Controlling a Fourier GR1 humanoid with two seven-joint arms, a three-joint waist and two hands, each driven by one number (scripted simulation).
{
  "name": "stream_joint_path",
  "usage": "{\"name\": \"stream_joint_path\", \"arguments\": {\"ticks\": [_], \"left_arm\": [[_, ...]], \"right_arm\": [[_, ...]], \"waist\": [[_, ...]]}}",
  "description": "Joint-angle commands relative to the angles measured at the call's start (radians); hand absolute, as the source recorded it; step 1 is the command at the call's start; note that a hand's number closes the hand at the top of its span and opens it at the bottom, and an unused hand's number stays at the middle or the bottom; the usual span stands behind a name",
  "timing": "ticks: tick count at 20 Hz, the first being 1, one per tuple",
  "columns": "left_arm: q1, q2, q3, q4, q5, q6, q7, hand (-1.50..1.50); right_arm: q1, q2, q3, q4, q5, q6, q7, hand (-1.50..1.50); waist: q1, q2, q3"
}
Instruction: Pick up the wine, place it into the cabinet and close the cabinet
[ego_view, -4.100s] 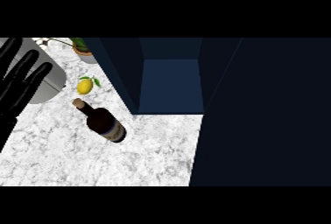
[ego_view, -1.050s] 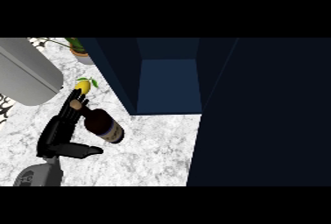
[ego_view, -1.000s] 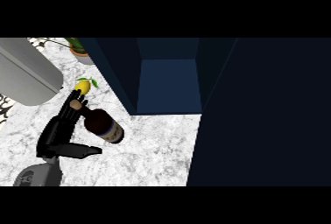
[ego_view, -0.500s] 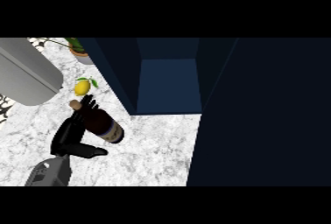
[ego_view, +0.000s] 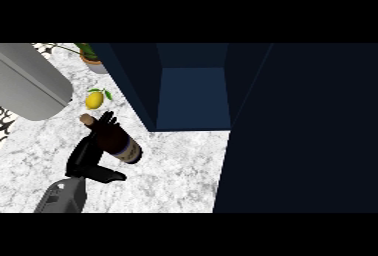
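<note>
The wine bottle (ego_view: 119, 145) stands on the marble counter (ego_view: 170, 170). It is dark with a pale label band, and its cork end (ego_view: 87, 119) points up. My left hand (ego_view: 83, 156) lies along the bottle's left side. Its fingers (ego_view: 108, 120) reach over the neck, and its thumb (ego_view: 109, 175) sticks out to the right in front of the bottle's base, apart from it. The hand is open. The dark blue cabinet (ego_view: 192, 97) stands open just right of the bottle. My right hand shows nowhere.
The cabinet's open door (ego_view: 303, 130) fills the view's right side as a tall dark panel. A lemon (ego_view: 94, 99) lies just beyond the cork. A large grey cylinder (ego_view: 29, 82) lies at the far left, with a potted plant (ego_view: 92, 59) behind it.
My left hand left its raised spot at the left edge and came down beside the bottle. In the last second it slid right against it, fingers now over the neck. The bottle has not moved.
</note>
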Motion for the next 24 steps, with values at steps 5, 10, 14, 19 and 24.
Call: {"name": "stream_joint_path", "arguments": {"ticks": [5,10,14,19,24], "left_arm": [[0.004,-0.033,-0.001,0.073,-0.008,-0.008,-0.108,-1.50],[-0.084,-0.023,0.037,0.191,0.011,-0.026,-0.142,1.50],[-0.046,-0.030,0.003,0.102,-0.023,0.018,-0.166,1.50],[-0.049,-0.010,0.003,0.088,-0.040,0.046,-0.208,1.50],[0.089,-0.084,-0.019,-0.007,-0.043,0.117,-0.255,1.50]], "right_arm": [[0.060,-0.007,0.055,-0.119,0.125,-0.016,-0.017,-1.50],[0.004,-0.037,-0.019,-0.171,0.087,-0.012,0.087,-1.50],[0.024,-0.038,0.027,-0.190,0.113,-0.030,0.091,-1.50],[0.071,-0.061,0.080,-0.200,0.135,-0.041,0.042,-1.50],[0.137,-0.101,0.033,-0.172,0.057,-0.022,-0.060,-1.50]], "waist": [[0.008,-0.001,0.001],[0.001,0.002,-0.001],[0.007,-0.002,0.000],[0.002,-0.003,0.000],[0.012,-0.003,0.002]]}}
